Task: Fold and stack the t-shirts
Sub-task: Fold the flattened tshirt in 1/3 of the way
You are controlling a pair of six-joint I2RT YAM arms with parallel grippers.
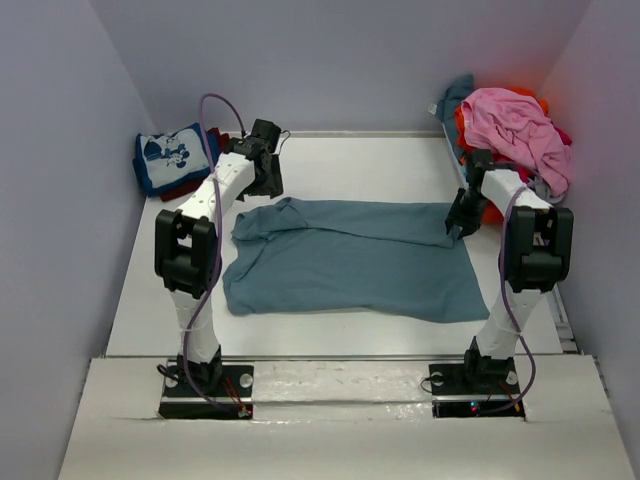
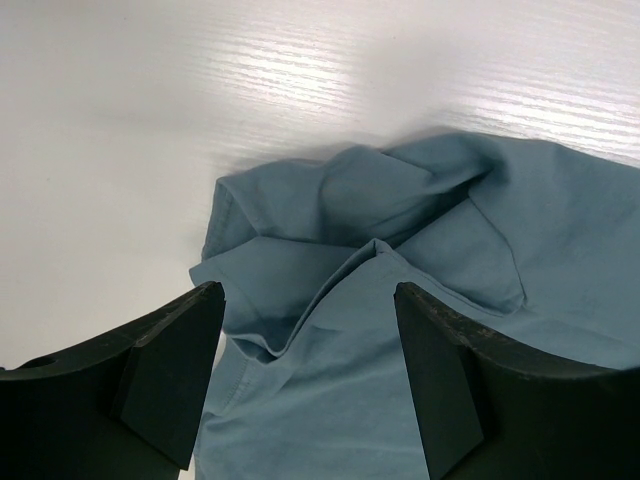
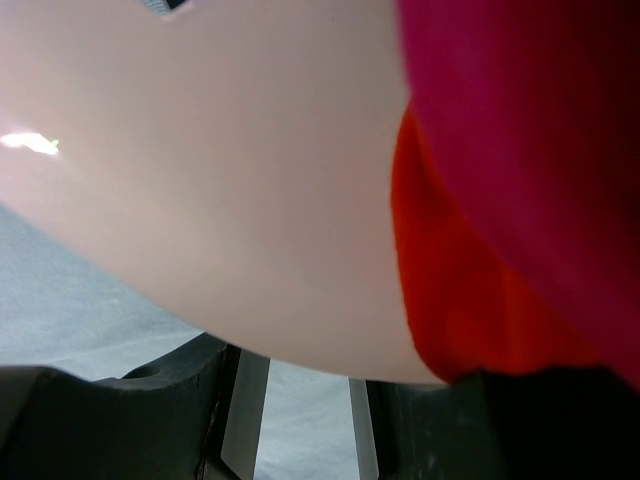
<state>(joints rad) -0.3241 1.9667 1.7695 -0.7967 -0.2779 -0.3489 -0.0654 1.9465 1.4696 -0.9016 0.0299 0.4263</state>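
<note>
The slate-blue t-shirt lies spread almost flat in the middle of the white table, its left sleeve bunched into soft folds. The left gripper hangs just above that crumpled sleeve with its jaws wide apart and nothing between them. The right gripper is down at the shirt's far right corner. Its wrist view is mostly filled by a pale, smooth curved surface, with blurred pink and orange cloth at the right, so it cannot be told whether its jaws have hold of the fabric. At the back left sits a folded blue t-shirt with white cartoon print, resting on a dark red one. At the back right is a loose heap: a pink t-shirt on top, with orange and teal cloth showing beneath.
</note>
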